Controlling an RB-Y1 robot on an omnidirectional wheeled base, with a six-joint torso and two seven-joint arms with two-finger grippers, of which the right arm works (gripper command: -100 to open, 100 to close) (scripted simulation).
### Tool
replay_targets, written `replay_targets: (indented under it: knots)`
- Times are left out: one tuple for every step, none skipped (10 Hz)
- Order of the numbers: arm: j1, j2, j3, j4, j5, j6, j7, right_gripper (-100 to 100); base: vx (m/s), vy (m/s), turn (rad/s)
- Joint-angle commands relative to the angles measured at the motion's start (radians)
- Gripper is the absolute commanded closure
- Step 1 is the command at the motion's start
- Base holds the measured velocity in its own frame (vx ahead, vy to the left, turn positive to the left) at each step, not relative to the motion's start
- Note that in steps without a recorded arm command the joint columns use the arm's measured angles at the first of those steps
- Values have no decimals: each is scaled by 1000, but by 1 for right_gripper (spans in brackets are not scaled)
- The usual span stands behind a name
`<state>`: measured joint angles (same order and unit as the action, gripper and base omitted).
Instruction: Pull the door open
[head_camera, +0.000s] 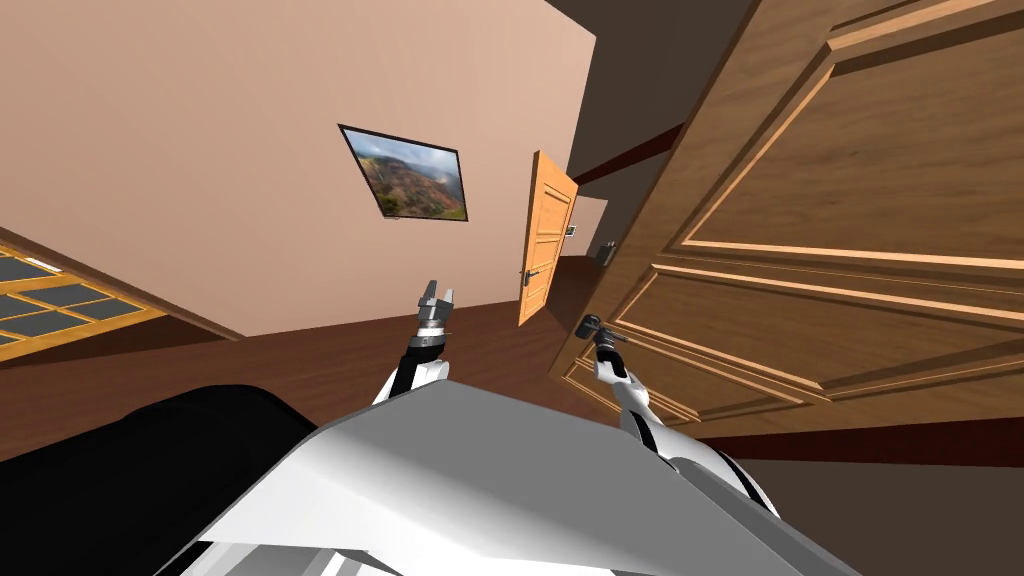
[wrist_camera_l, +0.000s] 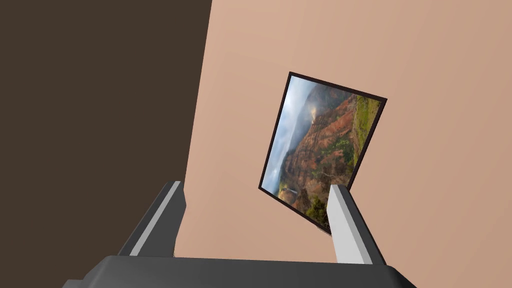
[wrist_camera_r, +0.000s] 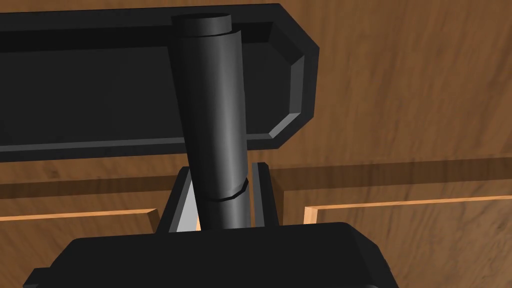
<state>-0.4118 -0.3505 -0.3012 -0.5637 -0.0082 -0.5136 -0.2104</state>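
Pink wall (head_camera: 200, 150), two doors (head_camera: 850, 200), one handle (wrist_camera_r: 215, 125) in right gripper's (wrist_camera_r: 220, 172) jaws

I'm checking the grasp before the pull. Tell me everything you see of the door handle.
The door handle is a dark, smooth, round bar with a ring-like seam near its gripped end. Its far end meets a dark plate with bevelled edges, mounted on the brown wooden panelled door. The right end effector is shut on it, fingers pressing its sides. The head view places it near the door's edge.
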Motion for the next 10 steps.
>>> replay_targets:
  knots:
    - [-3, -7, 12, 10, 3, -8, -14, 100, -184, -16, 62]
    - [-2, -3, 8, 5, 3, -3, -8, 100, -81, -1, 19]
    - [0, -4, 23, 6, 8, -5, -21, 100, -146, -18, 76]
    - [1, -4, 27, 5, 9, -6, -24, 100, -183, -30, 78]
    - [1, -6, 35, 5, 12, -8, -33, 100, -171, -39, 79]
    - [2, -9, 46, 3, 15, -10, -43, 100, -185, -51, 86]
    - [2, -11, 57, 2, 19, -13, -53, 100, -202, -79, 87]
    - [3, -14, 68, 1, 23, -15, -64, 100, -222, -102, 132]
    - [3, -16, 79, 0, 27, -18, -74, 100, -208, -71, 133]
    - [4, -18, 89, -1, 30, -20, -84, 100, -177, -63, 95]
